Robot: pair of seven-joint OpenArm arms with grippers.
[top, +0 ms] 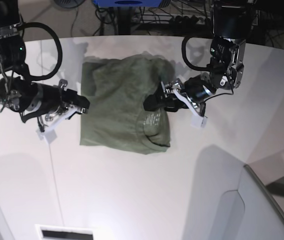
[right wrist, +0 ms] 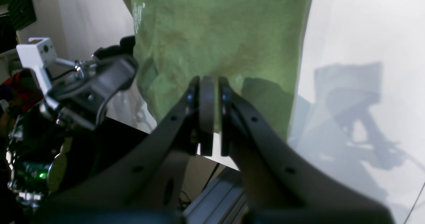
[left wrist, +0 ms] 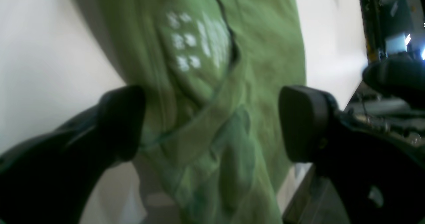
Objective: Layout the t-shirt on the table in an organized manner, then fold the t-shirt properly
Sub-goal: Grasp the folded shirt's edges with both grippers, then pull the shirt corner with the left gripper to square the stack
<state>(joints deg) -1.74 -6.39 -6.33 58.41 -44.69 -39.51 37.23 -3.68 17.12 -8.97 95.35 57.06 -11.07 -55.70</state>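
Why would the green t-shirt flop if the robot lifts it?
The t-shirt looks soft: it lies in wrinkles and folds on the table, so it would probably droop. It probably weighs little, being thin cloth. It likely won't roll, only bunch up when pushed.

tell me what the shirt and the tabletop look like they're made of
The t-shirt: soft knit cotton by its look, matte olive green, with limp folds and a fuzzy weave. The table: a hard, smooth white top, perhaps laminate, with faint reflections and sharp shadows.
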